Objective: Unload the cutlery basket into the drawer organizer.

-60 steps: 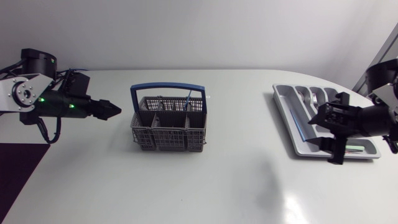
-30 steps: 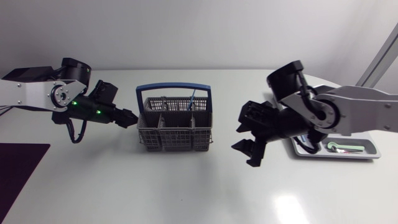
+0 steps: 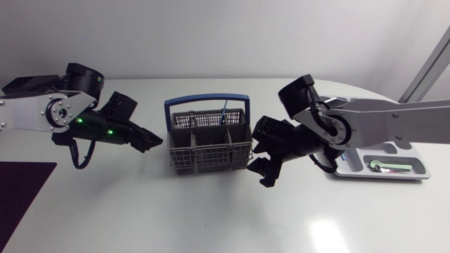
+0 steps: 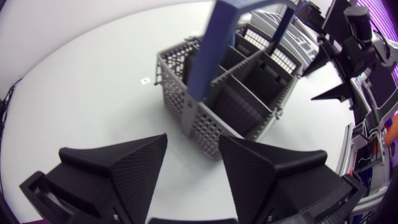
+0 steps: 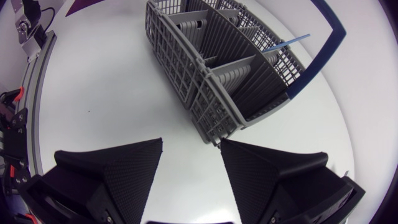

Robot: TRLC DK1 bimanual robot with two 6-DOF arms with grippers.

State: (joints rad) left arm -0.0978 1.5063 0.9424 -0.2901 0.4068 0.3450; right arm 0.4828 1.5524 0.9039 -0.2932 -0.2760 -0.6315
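Note:
The grey mesh cutlery basket [image 3: 208, 144] with a blue handle [image 3: 207, 102] stands mid-table; a thin blue utensil [image 3: 222, 112] pokes up from a far compartment. My left gripper [image 3: 156, 143] is open just off the basket's left side, with nothing between its fingers. My right gripper [image 3: 261, 169] is open at the basket's right front corner, also empty. The left wrist view has the basket [image 4: 230, 93] ahead of the left gripper [image 4: 193, 162]. The right wrist view has the basket [image 5: 224, 68] and blue utensil [image 5: 289, 42] ahead of the right gripper [image 5: 191, 165].
The grey drawer organizer [image 3: 415, 151] lies at the table's right, partly hidden by my right arm; a green-handled piece [image 3: 390, 166] lies in its near compartment. A dark mat [image 3: 21, 186] covers the front left corner.
My right arm swung from the organizer across to the basket's right side. My left gripper moved right, up to the basket. The basket now sits a little further right.

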